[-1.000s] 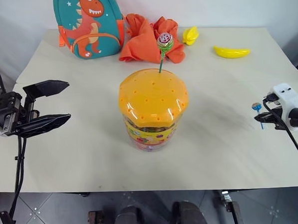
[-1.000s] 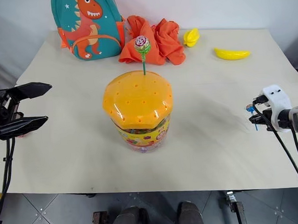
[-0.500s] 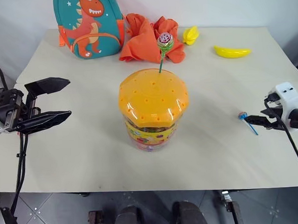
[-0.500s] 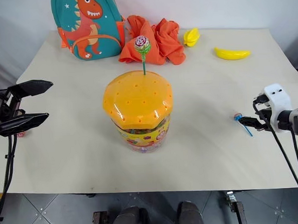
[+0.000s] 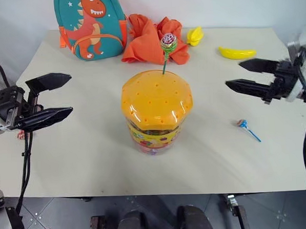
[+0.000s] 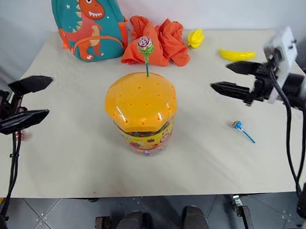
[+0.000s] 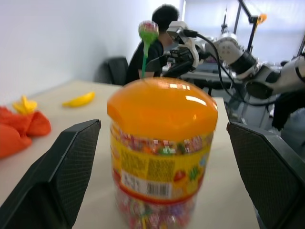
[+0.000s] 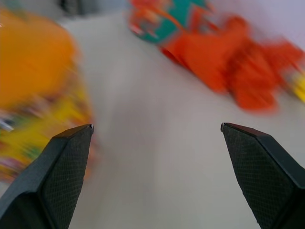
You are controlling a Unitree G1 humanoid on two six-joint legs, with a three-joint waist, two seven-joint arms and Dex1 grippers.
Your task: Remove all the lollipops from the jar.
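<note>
Jar: the clear tub (image 5: 157, 114) with its orange domed lid (image 5: 157, 99) stands upright mid-table, well in from every edge; bare tabletop lies all round it
Lollipop in lid: one with a green stick (image 5: 168, 44) stands upright in a hole near the lid's far rim, its swirled head clear above the dome
Lollipop on table: one with a blue stick (image 5: 244, 125) lies flat to the right of the jar, apart from it, between the jar and the table's right edge
Left gripper: the left gripper (image 5: 53, 97) hangs to the left of the jar, fingers spread wide and holding nothing, pointing toward the jar with open table between; it sits over the table's left edge
Right gripper: the right gripper (image 5: 246, 74) hangs to the right of the jar above the table, fingers wide apart and empty, tips aimed at the jar; the blue-stick lollipop lies below and nearer the front edge
Far edge: a teal dinosaur backpack (image 5: 91, 24), a crumpled orange cloth (image 5: 151, 38) and a small lobed yellow toy and a yellow banana toy (image 5: 236, 52) line the back of the table, well behind the jar
Table: the pale top (image 5: 88, 154) is bare along its front edge
</note>
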